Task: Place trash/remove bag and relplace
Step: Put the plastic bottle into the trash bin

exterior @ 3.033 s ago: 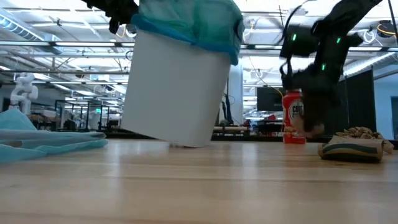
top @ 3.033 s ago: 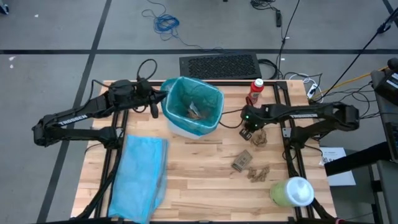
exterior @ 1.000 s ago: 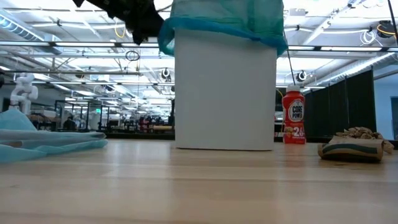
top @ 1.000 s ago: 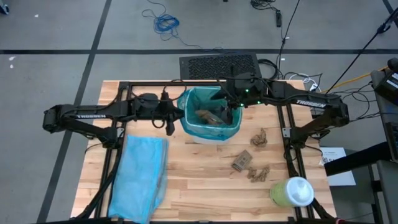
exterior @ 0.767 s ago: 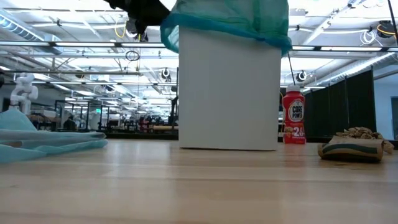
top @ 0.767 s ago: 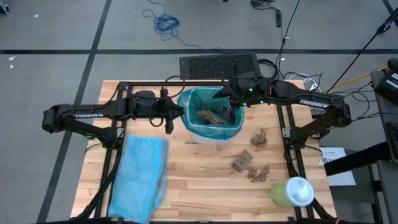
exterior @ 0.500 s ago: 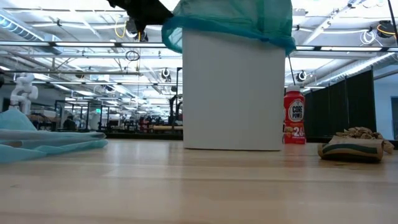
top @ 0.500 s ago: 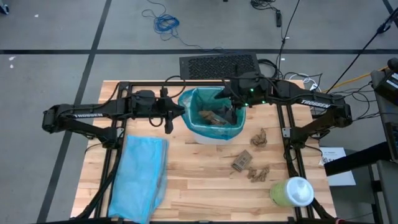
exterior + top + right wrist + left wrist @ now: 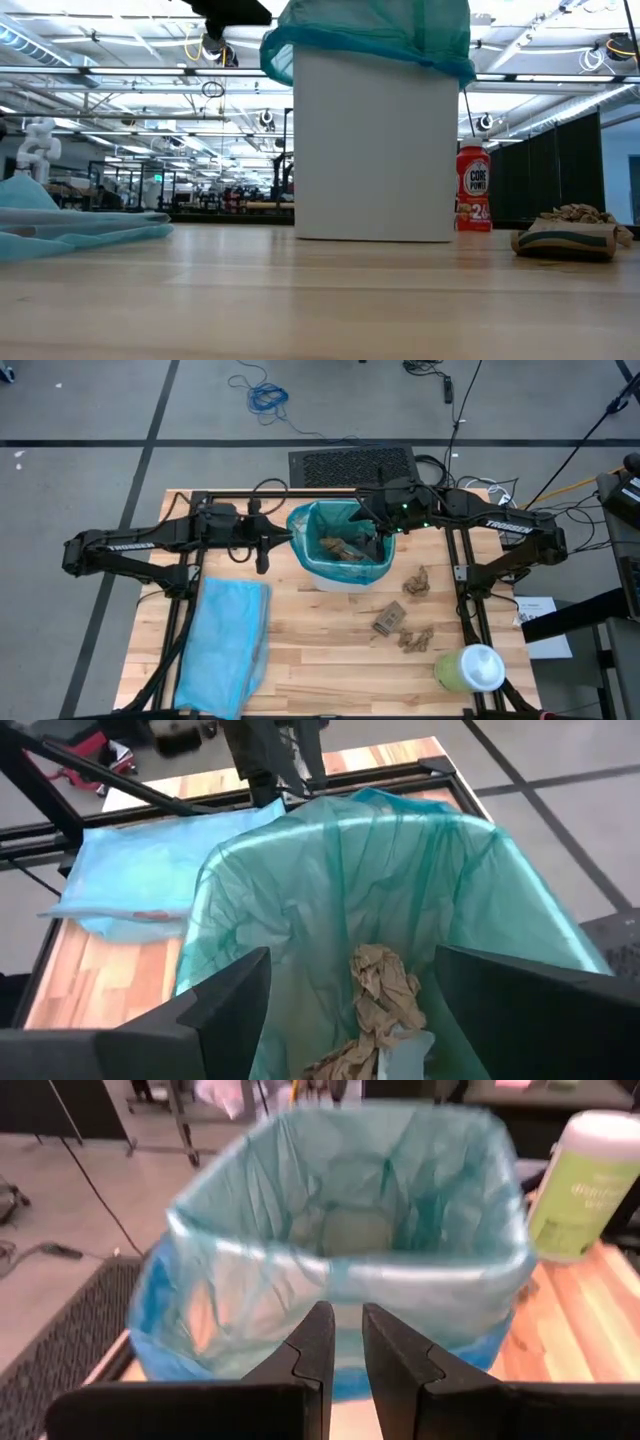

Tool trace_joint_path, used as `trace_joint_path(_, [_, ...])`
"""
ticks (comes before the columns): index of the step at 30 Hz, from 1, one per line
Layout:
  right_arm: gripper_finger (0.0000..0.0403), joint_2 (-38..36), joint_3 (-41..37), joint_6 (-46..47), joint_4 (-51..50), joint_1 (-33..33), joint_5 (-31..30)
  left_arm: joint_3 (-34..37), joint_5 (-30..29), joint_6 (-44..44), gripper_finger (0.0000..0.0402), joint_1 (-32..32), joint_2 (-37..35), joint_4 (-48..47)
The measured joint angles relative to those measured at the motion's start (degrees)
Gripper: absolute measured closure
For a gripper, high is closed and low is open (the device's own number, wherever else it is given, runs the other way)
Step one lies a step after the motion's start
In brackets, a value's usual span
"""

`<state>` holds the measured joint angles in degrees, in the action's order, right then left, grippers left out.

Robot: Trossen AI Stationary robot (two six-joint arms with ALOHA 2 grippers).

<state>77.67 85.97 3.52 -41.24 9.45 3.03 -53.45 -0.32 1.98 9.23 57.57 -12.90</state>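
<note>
A white bin (image 9: 372, 150) stands upright on the table, lined with the teal bag (image 9: 343, 550), whose top is folded over the rim. Brown trash (image 9: 385, 985) lies inside it. My right gripper (image 9: 350, 960) hangs open over the bin's far right rim (image 9: 372, 538), with nothing between its fingers. My left gripper (image 9: 342, 1345) is level just left of the bin (image 9: 280, 542), clear of the bag. Its fingers are nearly together and hold nothing. More trash scraps (image 9: 415, 582) (image 9: 390, 620) (image 9: 415, 639) lie on the table to the right.
The pale sky-blue bag (image 9: 225, 645) lies flat at the near left. A pale-green container with a white top (image 9: 470, 668) stands at the near right corner. A red bottle (image 9: 472, 190) stands behind the bin on the right. Bare wood lies in front of the bin.
My left gripper has moved a little toward the table's right edge. The bin first shifted a little toward the right edge, then stood still. My right gripper has risen and moved over the bin's far right rim.
</note>
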Motion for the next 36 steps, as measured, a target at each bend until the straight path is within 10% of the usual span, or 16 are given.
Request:
trace_joint_path(18, [0.0154,-8.0,-3.2,0.3,-22.2,-8.6,0.3,0.0,-4.5,1.6,0.0375,0.5,-6.2,-5.3])
trace_joint_path(28, [0.0167,-12.5,-22.4,20.4,-20.1,-21.6,-2.5,0.1,-4.7,1.5,0.04,0.4,-9.4,-4.8])
trace_joint_path(36, [0.0167,-13.1,-21.9,16.8,-8.9,-21.6,-4.0,0.1,-4.7,1.4,0.04,0.4,-10.1,-2.6])
